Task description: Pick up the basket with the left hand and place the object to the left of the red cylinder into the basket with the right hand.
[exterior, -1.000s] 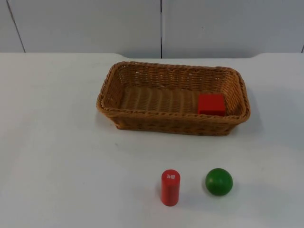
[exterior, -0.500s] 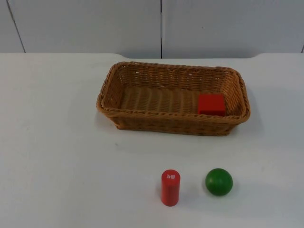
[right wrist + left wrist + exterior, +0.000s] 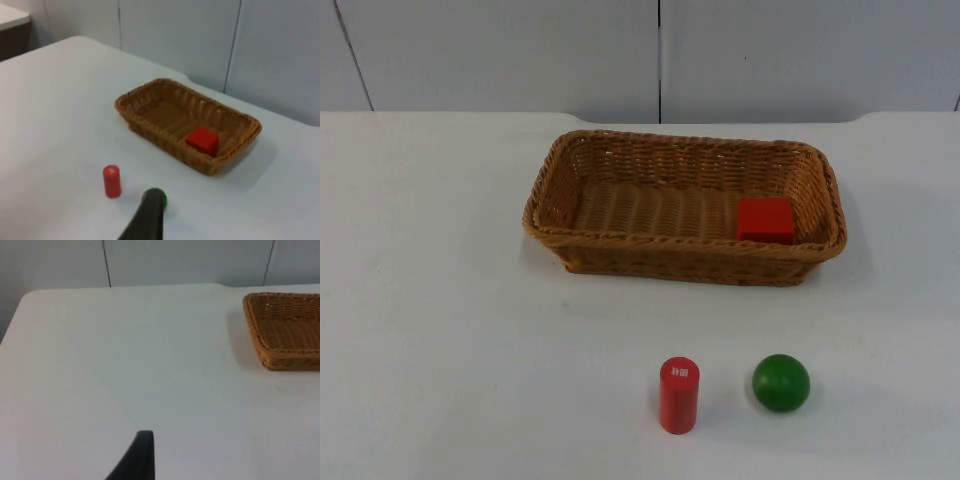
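In the top view we see the wicker basket (image 3: 685, 262) standing on the white table (image 3: 440, 330) a little above the centre of the frame, and the red block (image 3: 765, 220) lies inside it at its right end. The red cylinder (image 3: 679, 395) stands upright at the lower centre, with the green ball (image 3: 781, 382) near it on its right, not touching. The left gripper (image 3: 142, 455) hangs over bare table, well apart from the basket's end. The right gripper (image 3: 147, 215) hangs high up, well away from the ball. How the jaws of either gripper stand, we cannot tell.
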Tool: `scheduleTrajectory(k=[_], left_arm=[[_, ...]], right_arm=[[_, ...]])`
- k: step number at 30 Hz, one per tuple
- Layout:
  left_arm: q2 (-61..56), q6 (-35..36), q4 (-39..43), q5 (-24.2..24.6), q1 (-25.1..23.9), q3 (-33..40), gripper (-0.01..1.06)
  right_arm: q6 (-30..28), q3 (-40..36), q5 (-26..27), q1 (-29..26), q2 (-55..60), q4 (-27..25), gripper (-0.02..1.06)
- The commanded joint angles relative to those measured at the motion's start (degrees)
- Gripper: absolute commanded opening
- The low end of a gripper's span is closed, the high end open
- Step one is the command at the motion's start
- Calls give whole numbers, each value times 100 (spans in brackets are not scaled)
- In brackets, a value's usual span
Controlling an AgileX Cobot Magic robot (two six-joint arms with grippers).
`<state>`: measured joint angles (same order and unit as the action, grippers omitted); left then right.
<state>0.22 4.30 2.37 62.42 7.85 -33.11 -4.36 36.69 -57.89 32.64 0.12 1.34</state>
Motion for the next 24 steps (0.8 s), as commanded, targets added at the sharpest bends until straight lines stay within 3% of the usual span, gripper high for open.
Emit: scheduleTrajectory(k=[1,6,24], left_arm=[[-22,46,-30,-18,5,104,105],[-22,-194,-87,-73,5,476,105],[-22,-430,-81,-85,5,476,105]], right_arm=[[-121,-72,-193,-6,-12,-88,85],[-144,-221,-359,-6,-12,-174,85],[88,-705,-393,-6,-12,-134,85]])
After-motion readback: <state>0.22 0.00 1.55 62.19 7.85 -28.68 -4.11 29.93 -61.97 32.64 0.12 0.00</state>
